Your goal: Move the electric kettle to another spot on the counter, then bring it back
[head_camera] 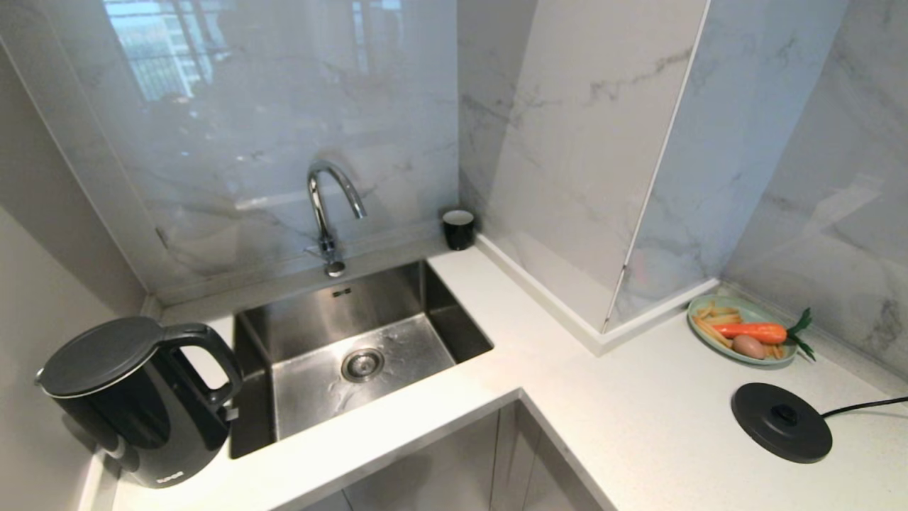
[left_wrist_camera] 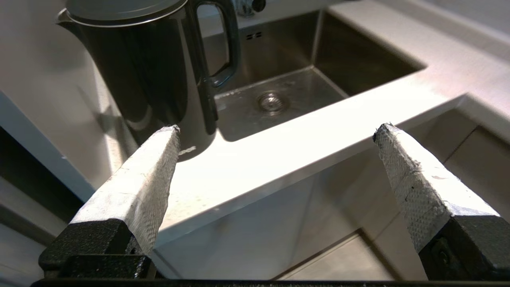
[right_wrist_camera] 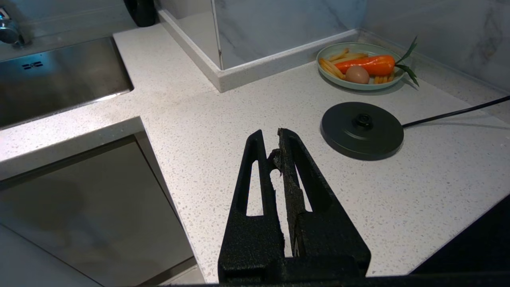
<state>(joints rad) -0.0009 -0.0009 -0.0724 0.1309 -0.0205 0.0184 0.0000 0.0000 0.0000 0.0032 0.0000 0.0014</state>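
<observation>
**Kettle at far left, off its base; left claw is the near one**

You have the kettle [head_camera: 135,401] standing upright on the counter [head_camera: 638,426] at the far left, just beside the sink [head_camera: 355,348], with its handle [head_camera: 213,362] turned toward the sink. The base [head_camera: 780,422] sits well apart on the right stretch of counter, near the plate [head_camera: 745,330] of vegetables. Judging by that, the kettle is at its moved spot and the return leg is what remains.

Your left gripper [left_wrist_camera: 275,129] is spread wide and holds nothing; it hangs off the counter's front edge, with the kettle ahead of it and toward its left finger [left_wrist_camera: 139,187]. The handle's loop runs upright, so you would need the fingers to straddle it from the sides.

Your right gripper [right_wrist_camera: 275,139] is closed and empty, over the right counter near the base, well away from the kettle. The left arm is plainly nearer.
</observation>
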